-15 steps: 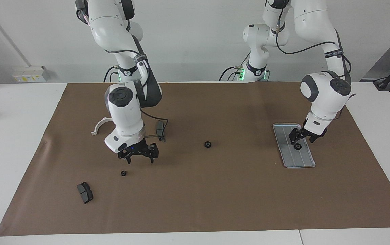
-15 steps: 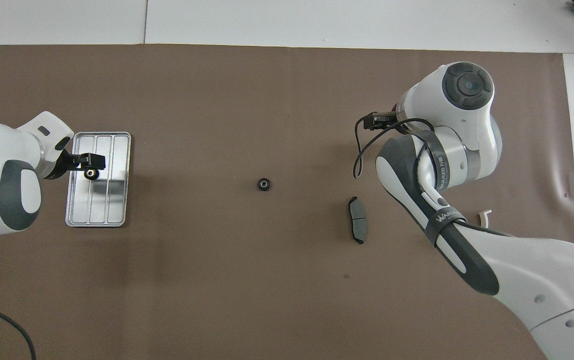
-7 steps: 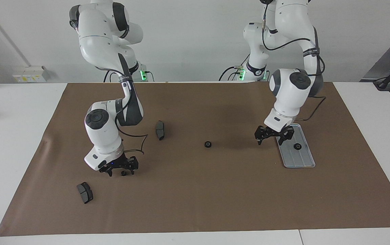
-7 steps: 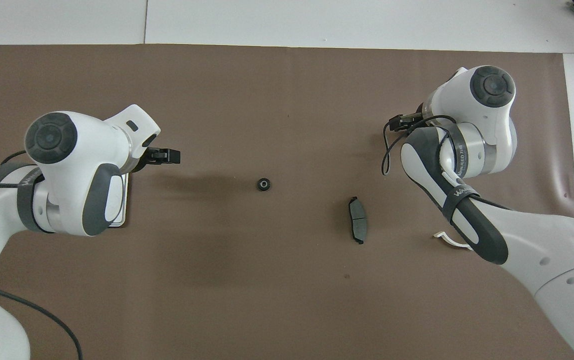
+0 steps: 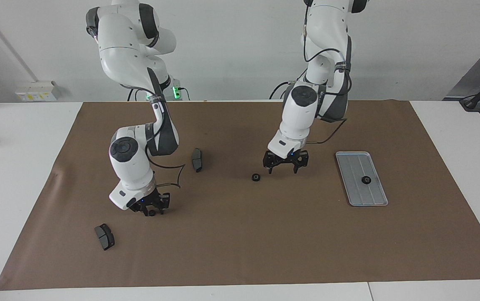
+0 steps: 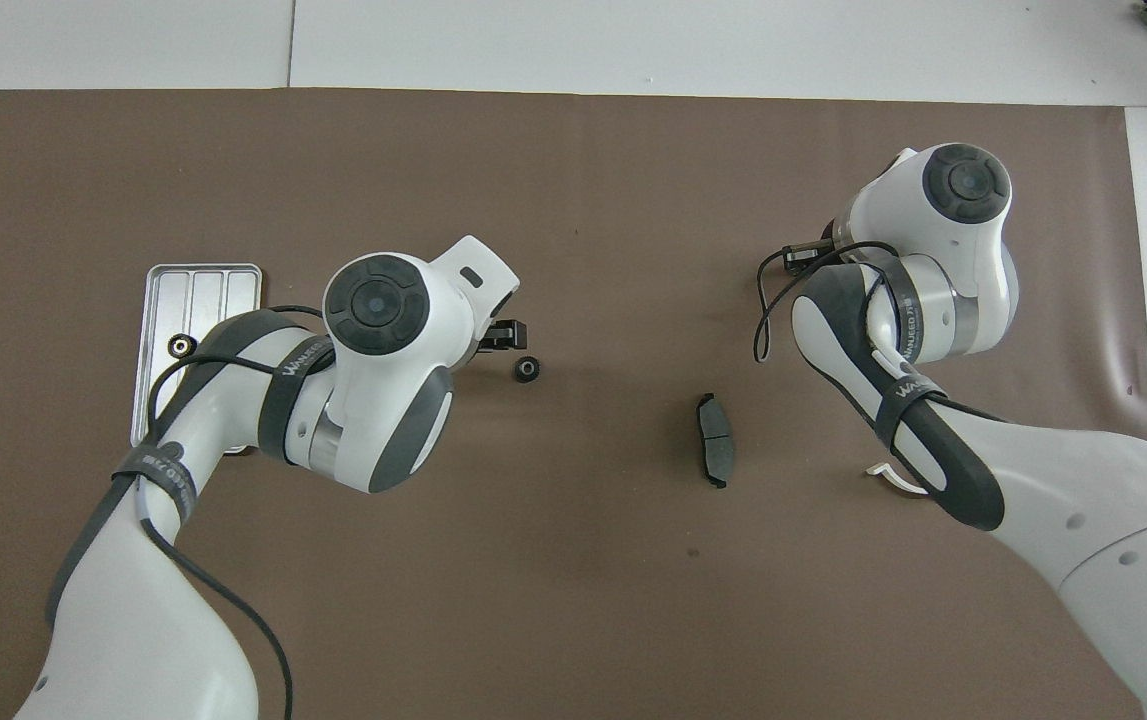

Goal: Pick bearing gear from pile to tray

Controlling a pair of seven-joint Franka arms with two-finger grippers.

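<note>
- While my right end effector (image 5: 152, 207) sits down at a black ring (image 5: 152, 212), grip unclear.
- Left end effector (image 5: 286, 164) wide, just beside another ring (image 5: 256, 177).
- One ring (image 5: 365, 179) in tray (image 5: 373, 200).

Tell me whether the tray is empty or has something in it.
Not empty. The tray holds one black ring, lying flat on its ridged floor near the middle; the rest of the floor shows bare metal.

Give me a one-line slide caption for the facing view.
Right gripper down at a black ring; open left gripper beside another; one ring on the tray.
</note>
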